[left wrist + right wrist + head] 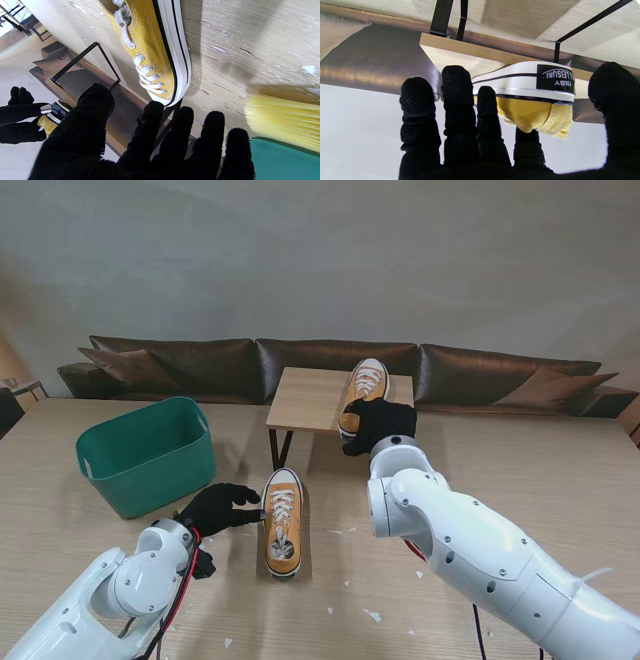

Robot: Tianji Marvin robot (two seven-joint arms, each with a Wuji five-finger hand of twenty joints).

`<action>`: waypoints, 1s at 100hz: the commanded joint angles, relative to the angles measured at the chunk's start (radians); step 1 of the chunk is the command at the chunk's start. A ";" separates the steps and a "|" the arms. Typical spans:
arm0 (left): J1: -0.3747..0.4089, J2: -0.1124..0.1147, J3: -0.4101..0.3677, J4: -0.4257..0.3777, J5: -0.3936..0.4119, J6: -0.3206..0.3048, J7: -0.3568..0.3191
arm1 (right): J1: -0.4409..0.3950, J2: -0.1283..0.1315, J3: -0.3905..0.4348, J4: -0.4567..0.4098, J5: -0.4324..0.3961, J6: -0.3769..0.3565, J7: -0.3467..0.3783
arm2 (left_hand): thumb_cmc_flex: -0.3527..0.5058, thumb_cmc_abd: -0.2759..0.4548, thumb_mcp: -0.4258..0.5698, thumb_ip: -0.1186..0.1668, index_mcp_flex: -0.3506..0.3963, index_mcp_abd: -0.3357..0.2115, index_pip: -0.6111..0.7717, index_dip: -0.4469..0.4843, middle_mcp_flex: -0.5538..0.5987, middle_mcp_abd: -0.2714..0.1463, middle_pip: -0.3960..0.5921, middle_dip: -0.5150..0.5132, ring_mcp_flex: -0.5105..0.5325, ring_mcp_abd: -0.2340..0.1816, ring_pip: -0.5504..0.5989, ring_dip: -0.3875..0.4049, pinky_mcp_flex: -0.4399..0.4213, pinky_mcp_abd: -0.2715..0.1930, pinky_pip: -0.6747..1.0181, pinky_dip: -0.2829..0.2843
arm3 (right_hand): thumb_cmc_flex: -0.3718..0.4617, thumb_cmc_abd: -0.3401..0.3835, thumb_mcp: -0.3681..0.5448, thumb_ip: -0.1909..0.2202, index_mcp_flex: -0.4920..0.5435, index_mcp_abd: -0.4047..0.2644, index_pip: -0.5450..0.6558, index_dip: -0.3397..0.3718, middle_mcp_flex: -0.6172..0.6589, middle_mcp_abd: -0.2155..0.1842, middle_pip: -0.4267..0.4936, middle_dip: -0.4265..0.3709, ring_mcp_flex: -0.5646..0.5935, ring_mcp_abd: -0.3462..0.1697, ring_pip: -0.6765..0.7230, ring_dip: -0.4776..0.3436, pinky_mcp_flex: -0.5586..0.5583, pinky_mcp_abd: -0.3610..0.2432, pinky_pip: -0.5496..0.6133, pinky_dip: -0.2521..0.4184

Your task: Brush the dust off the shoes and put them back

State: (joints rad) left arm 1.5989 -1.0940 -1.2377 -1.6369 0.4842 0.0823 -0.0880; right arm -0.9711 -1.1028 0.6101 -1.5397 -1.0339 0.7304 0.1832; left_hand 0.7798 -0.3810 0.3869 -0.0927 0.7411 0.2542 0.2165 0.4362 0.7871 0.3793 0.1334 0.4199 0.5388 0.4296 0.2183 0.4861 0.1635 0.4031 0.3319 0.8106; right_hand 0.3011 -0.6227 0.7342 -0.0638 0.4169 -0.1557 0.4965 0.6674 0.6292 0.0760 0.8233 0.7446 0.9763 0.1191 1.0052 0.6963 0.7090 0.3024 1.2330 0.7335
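One yellow canvas shoe [283,525] [155,50] with white laces lies on the table, toe pointing away from me. My left hand [218,508] [150,145] sits just left of it, fingers spread, holding nothing. The other yellow shoe [366,383] [527,82] rests on the small wooden rack [305,395] [460,50], its heel at the near edge. My right hand [380,423] [495,140] is closing around that heel. Blurred yellow brush bristles [280,120] show beside the green basket; what they rest on is unclear.
A green plastic basket [150,465] [282,160] stands at the left of the table. Small white scraps [372,615] lie scattered on the wood nearer to me. The rack has thin black legs. A dark leather sofa [480,370] runs behind the table.
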 commanded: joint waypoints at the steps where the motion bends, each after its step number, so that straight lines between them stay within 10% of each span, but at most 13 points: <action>1: -0.002 -0.004 0.002 0.002 -0.007 0.005 -0.023 | 0.007 -0.012 -0.010 0.020 0.004 0.003 0.003 | 0.008 0.038 -0.022 0.029 0.023 0.013 -0.008 -0.002 -0.004 0.014 -0.002 -0.004 -0.057 0.026 -0.017 -0.001 0.000 0.020 -0.038 0.020 | 0.031 -0.067 0.011 0.015 0.023 0.023 0.039 0.024 0.019 -0.008 0.029 0.015 0.046 -0.006 0.020 -0.004 -0.157 -0.013 0.047 -0.034; 30: -0.006 -0.004 0.007 0.005 -0.011 0.012 -0.027 | 0.046 -0.039 -0.082 0.125 -0.009 -0.004 -0.103 | 0.007 0.042 -0.025 0.029 0.030 0.016 -0.005 -0.001 -0.005 0.019 -0.003 -0.005 -0.058 0.024 -0.018 0.000 -0.002 0.019 -0.043 0.027 | 0.189 -0.119 -0.013 0.021 0.208 0.136 0.417 0.149 0.114 -0.008 0.077 0.014 0.132 -0.065 0.064 -0.019 -0.084 -0.035 0.103 -0.075; 38: -0.007 -0.004 0.008 0.006 -0.012 0.013 -0.026 | 0.058 -0.049 -0.102 0.158 -0.013 -0.003 -0.143 | 0.008 0.044 -0.026 0.030 0.032 0.019 -0.005 -0.001 -0.004 0.021 -0.003 -0.005 -0.057 0.023 -0.018 0.000 -0.003 0.019 -0.044 0.028 | 0.101 -0.263 0.411 -0.090 0.280 0.170 0.529 0.185 0.164 -0.021 0.101 0.020 0.168 -0.081 0.080 -0.024 -0.055 -0.044 0.127 -0.091; 50: -0.009 -0.005 0.010 0.009 -0.015 0.015 -0.026 | 0.080 -0.058 -0.132 0.201 -0.041 -0.006 -0.189 | 0.008 0.047 -0.028 0.030 0.033 0.020 -0.004 0.000 -0.004 0.023 -0.003 -0.005 -0.058 0.026 -0.019 0.000 -0.003 0.019 -0.045 0.030 | 0.171 -0.350 0.478 -0.257 0.388 0.173 0.778 0.153 0.293 -0.058 0.160 0.051 0.256 -0.115 0.110 -0.027 0.015 -0.059 0.167 -0.115; 100: -0.014 -0.007 0.016 0.011 -0.029 0.027 -0.026 | -0.038 -0.009 0.046 0.076 -0.238 -0.184 -0.244 | 0.013 0.066 -0.041 0.031 0.050 0.034 0.003 0.005 -0.005 0.033 -0.003 -0.006 -0.060 0.027 -0.022 0.002 -0.008 0.018 -0.050 0.035 | 0.248 -0.283 0.557 -0.252 0.537 0.211 0.986 0.320 0.439 -0.127 0.244 0.207 0.343 -0.140 0.234 0.023 0.094 -0.123 0.209 -0.128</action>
State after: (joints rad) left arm 1.5841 -1.0949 -1.2216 -1.6263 0.4597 0.1087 -0.0963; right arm -0.9967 -1.1246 0.6411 -1.4321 -1.2737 0.5538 -0.0634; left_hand 0.7807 -0.3542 0.3667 -0.0927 0.7680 0.2865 0.2165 0.4362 0.7874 0.3977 0.1334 0.4199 0.5384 0.4298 0.2167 0.4861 0.1635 0.4034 0.3098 0.8322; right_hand 0.4026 -0.9973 1.1320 -0.3596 0.8339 -0.0224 1.2355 0.8490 1.0443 0.0825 1.0240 0.9219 1.2810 -0.0200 1.2149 0.7037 0.7118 0.1987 1.3912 0.6263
